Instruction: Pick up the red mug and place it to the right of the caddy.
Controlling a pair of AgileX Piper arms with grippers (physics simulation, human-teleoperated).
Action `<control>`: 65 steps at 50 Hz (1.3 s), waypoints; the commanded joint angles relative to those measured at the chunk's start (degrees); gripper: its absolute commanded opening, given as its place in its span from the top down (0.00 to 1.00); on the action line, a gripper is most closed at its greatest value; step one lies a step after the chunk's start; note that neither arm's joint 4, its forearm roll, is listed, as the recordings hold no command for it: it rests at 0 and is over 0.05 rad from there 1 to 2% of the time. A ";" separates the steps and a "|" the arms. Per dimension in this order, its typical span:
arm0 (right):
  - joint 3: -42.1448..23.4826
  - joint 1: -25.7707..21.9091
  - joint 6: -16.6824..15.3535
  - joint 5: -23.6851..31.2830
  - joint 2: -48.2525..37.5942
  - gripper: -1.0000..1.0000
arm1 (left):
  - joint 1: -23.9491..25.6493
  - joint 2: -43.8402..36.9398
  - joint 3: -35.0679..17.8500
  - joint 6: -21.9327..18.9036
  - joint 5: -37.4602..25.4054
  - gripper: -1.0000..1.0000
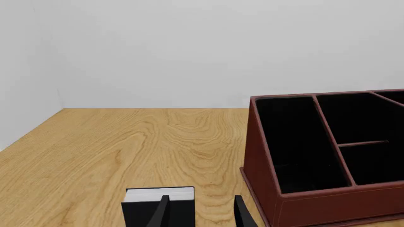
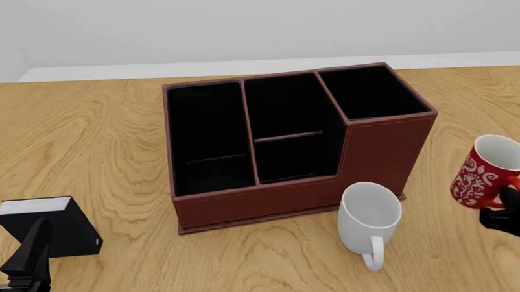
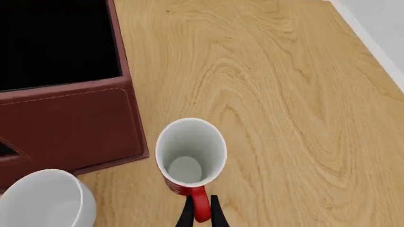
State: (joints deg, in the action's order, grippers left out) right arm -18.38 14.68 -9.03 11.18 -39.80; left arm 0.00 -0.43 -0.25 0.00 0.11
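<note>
Red mug [image 2: 484, 173] sits in your right gripper [image 3: 199, 213], to the right of the caddy [image 2: 377, 151] near the bench's [image 2: 96, 152] right edge. Its mouth tilts up and away in the front view; whether its base touches the bench cannot be told. In the right wrist view the 2 fingers [image 3: 187, 216] are closed narrow on the red handle [image 3: 200, 206], 1 on each side. White mug [image 2: 369, 215] stands just in front of the caddy's taller right end, handle toward you, apart from the red mug. Your left gripper [image 1: 200, 213] hangs low at the bench's front left, fingers apart and holding nothing, with the small black box [image 2: 48, 226], white on top, just ahead of them.
</note>
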 commanded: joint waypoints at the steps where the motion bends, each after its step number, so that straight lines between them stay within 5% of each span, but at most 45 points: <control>1: -6.35 -1.33 3.18 -5.51 -7.92 1.00 | 0.00 0.00 0.00 0.00 0.00 0.00; 33: -12.00 -0.78 4.33 -18.90 -26.92 1.00 | 0.00 0.00 0.00 0.00 0.00 0.00; 65: -14.23 -2.30 3.75 -26.24 -40.36 1.00 | 0.00 0.00 0.00 0.00 0.00 0.00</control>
State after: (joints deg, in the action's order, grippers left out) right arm -31.49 12.53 -5.72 -13.01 -76.94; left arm 0.00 -0.43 -0.25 0.00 0.11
